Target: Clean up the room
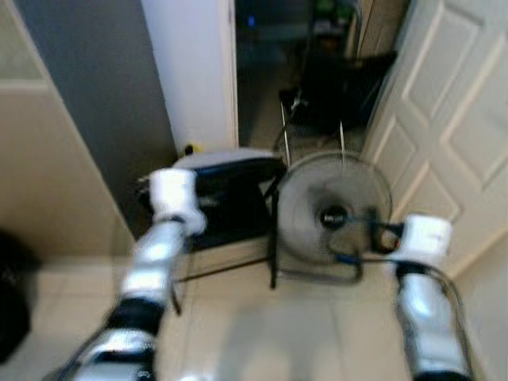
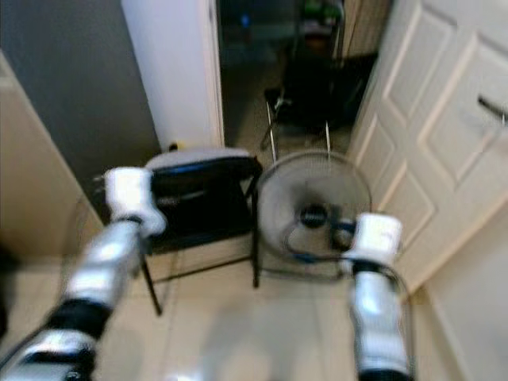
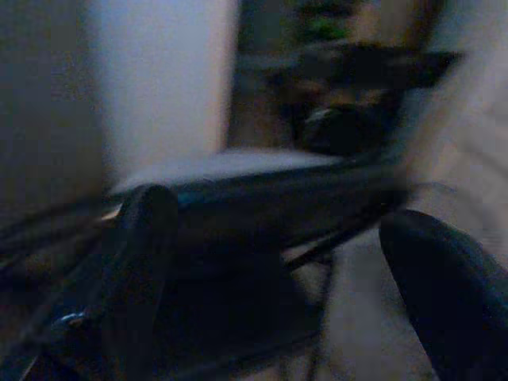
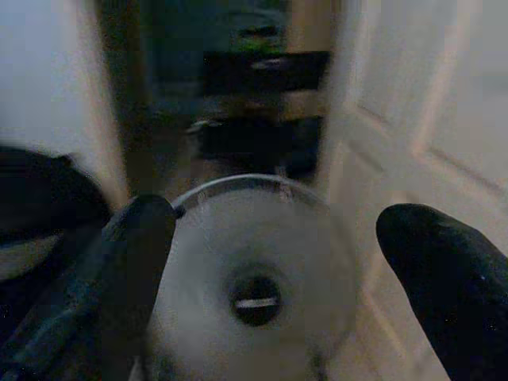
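Note:
A black folding chair (image 1: 230, 190) with a grey top stands against the wall beside an open doorway. To its right a round floor fan (image 1: 329, 210) rests on the tiled floor. Both arms are raised in front of me and the picture is blurred. My left gripper (image 3: 278, 278) is open and points at the chair (image 3: 262, 198), a short way off. My right gripper (image 4: 282, 270) is open too, with the fan (image 4: 254, 294) framed between its fingers, apart from them. Nothing is held in either one.
A white panelled door (image 1: 452, 119) stands open on the right, close to the fan. The dark doorway (image 1: 302, 71) leads to a room with dark furniture. A beige wall (image 1: 48, 182) and a black object (image 1: 12, 302) lie on the left. Pale tiles (image 1: 270, 333) lie before me.

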Controlling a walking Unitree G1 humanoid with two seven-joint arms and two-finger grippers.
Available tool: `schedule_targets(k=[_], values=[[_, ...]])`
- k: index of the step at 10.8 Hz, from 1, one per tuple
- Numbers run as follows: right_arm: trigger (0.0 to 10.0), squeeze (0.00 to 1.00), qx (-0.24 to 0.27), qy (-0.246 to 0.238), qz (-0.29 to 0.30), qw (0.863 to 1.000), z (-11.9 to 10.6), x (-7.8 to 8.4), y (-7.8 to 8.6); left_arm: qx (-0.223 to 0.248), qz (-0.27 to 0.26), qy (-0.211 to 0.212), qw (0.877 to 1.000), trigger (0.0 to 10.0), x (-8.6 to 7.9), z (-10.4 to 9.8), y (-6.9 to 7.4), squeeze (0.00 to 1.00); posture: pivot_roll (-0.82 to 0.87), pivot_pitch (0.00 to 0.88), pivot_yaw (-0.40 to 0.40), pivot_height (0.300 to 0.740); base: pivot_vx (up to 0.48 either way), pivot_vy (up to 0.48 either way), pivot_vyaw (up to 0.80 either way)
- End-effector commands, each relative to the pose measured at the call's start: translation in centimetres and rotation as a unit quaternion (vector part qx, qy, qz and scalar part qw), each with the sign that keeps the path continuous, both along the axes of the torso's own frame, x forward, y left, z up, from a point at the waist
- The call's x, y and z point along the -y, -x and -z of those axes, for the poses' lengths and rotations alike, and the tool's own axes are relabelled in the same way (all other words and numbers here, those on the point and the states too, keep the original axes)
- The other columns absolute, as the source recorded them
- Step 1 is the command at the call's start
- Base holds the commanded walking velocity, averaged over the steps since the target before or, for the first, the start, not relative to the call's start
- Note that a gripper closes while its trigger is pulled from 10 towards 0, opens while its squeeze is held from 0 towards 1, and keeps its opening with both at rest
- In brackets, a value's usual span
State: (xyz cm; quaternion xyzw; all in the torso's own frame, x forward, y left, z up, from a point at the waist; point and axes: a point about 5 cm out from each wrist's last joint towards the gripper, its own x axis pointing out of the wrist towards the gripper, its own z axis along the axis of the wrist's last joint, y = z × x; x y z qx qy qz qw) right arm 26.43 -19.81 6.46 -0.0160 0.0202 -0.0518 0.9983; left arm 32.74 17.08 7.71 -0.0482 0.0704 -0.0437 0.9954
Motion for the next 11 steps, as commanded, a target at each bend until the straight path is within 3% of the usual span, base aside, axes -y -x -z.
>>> schedule_targets(k=[1, 3, 6, 9, 11], values=[[10.0, 0.00, -0.014, -0.005, -0.007, 1.000, 0.4, -0.2, 0.0, -0.013, -0.005, -0.004, 1.000, 10.0, 0.0, 0.6, 0.3, 0.00, -0.06, 0.000, -0.013, 0.740, 0.000, 0.000, 0.00], [10.0, 0.00, -0.004, -0.002, -0.026, 1.000, -0.7, -0.4, -1.4, 0.014, 0.015, -0.011, 1.000, 10.0, 1.5, -0.1, 0.1, 0.00, -0.05, 0.000, -0.056, 0.740, 0.000, 0.000, 0.00], [10.0, 0.00, -0.008, 0.001, -0.029, 1.000, -0.9, 0.1, -1.8, 0.017, 0.040, -0.026, 0.999, 10.0, 2.8, -0.1, -0.1, 0.00, -0.04, 0.000, -0.068, 0.740, 0.000, 0.000, 0.00], [10.0, 0.00, -0.021, -0.016, -0.021, 0.999, 0.0, -0.9, -1.8, 0.019, 0.040, -0.020, 0.999, 10.0, 2.8, -0.4, -0.3, 0.00, -0.04, 0.000, -0.048, 0.740, 0.000, 0.000, 0.00], [10.0, 0.00, -0.019, -0.021, -0.004, 1.000, -0.1, -0.3, -1.9, 0.023, 0.039, -0.019, 0.999, 10.0, 3.0, -0.8, -0.6, 0.00, -0.05, 0.000, -0.036, 0.740, 0.000, 0.000, 0.00]])
